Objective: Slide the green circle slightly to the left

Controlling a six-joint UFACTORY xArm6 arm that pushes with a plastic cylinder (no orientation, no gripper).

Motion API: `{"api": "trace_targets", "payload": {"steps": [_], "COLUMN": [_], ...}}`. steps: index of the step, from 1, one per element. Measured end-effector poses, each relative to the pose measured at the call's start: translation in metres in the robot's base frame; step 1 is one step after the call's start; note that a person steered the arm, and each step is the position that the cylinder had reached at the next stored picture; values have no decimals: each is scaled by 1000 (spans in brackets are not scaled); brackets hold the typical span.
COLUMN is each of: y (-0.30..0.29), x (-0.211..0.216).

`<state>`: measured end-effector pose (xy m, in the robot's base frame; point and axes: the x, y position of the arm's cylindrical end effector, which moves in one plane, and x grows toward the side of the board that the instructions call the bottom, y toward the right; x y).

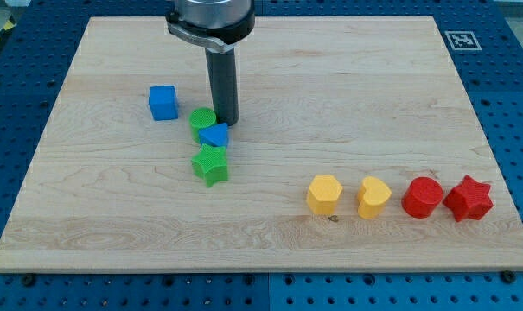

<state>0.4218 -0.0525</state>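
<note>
The green circle [200,120] lies left of the board's middle, partly hidden by a small blue block [214,136] that touches its lower right. My tip [226,122] stands right against the green circle's right side, just above the small blue block. A green star [210,165] lies directly below the blue block, close to it. A blue cube [163,102] sits apart, up and to the left of the green circle.
A row of blocks lies at the lower right: a yellow hexagon [324,193], a yellow heart [373,197], a red circle [423,197] and a red star [468,199]. The wooden board [330,86] ends at a blue pegboard on all sides.
</note>
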Motion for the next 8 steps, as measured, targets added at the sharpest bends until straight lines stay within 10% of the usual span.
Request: {"api": "trace_targets", "payload": {"steps": [8], "y": [-39], "x": [18]}}
